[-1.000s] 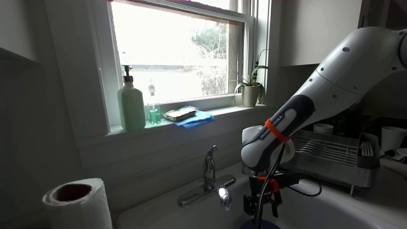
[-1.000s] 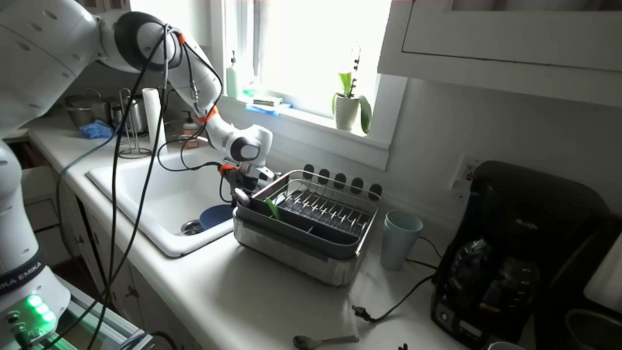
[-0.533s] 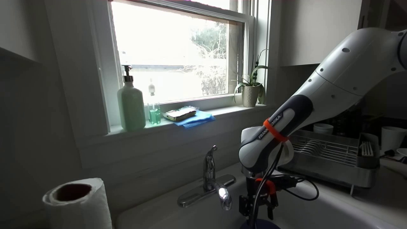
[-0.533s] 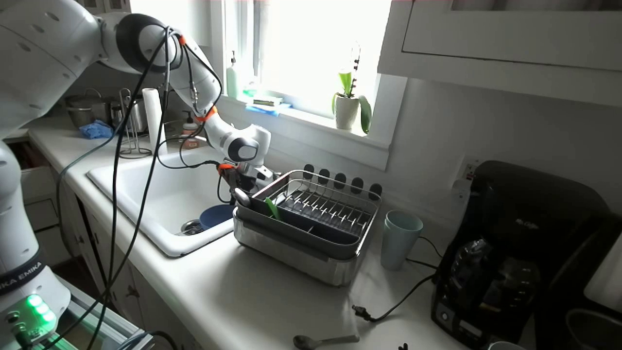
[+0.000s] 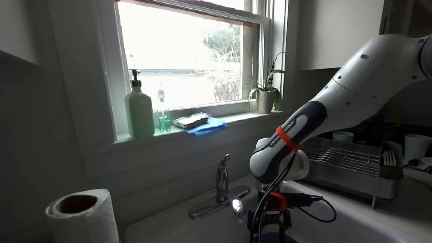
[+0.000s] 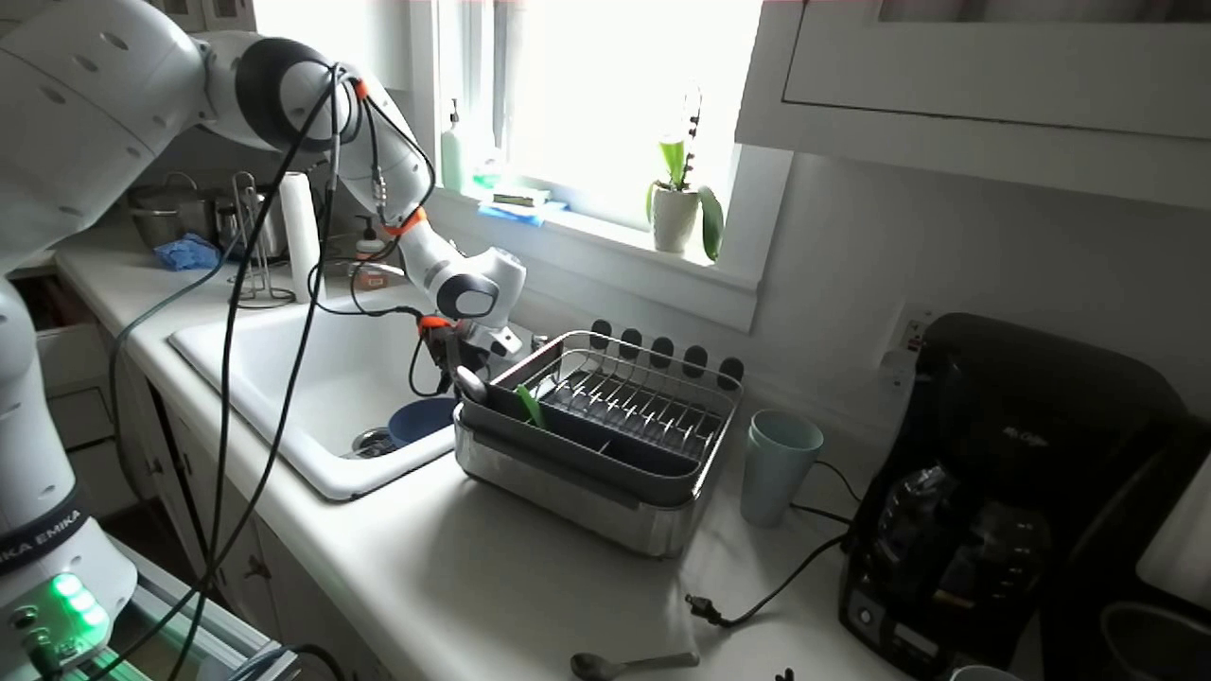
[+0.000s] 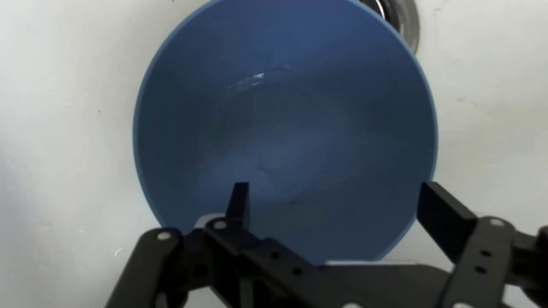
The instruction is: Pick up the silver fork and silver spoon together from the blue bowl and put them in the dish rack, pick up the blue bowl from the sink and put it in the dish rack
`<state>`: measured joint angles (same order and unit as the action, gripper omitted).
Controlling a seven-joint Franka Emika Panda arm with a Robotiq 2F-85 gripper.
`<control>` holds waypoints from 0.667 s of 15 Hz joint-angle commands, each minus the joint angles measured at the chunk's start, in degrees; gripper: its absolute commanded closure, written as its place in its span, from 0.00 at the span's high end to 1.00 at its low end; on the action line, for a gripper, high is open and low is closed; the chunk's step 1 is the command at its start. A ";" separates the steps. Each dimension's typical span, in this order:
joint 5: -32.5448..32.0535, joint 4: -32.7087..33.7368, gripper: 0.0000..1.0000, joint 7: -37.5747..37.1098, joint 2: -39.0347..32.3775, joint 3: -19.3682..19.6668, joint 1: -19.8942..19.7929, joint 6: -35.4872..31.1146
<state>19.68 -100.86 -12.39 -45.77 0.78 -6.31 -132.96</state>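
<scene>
The blue bowl [image 7: 278,128] sits in the white sink [image 6: 350,378], partly hiding the drain [image 7: 410,25] in the wrist view; above it the pincer [image 7: 335,199] has its fingers [image 7: 445,222] spread well apart, one over the bowl's inside and the other at its rim, though whether they touch it I cannot tell. Just beside the sink, the dish rack [image 6: 568,497] stands on the worktop [image 6: 492,558] with a green utensil [image 6: 531,407] leaning in its holder [image 6: 615,473]; near the rack are pale blue cups [image 6: 774,478] and a coffee maker [image 6: 1003,445].
</scene>
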 commanded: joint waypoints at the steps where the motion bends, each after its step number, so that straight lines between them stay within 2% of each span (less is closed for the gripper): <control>1: 3.10 3.07 1.00 1.17 -2.79 -2.06 -1.84 -0.15; 7: 5.18 6.37 1.00 2.13 -6.36 -3.94 -2.45 -0.19; 9: 5.11 7.05 0.74 2.11 -6.95 -4.08 -2.38 -0.15; 10: 5.06 6.87 0.68 2.05 -6.56 -4.08 -2.33 -0.03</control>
<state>23.21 -96.56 -12.04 -50.25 -2.20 -7.60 -133.01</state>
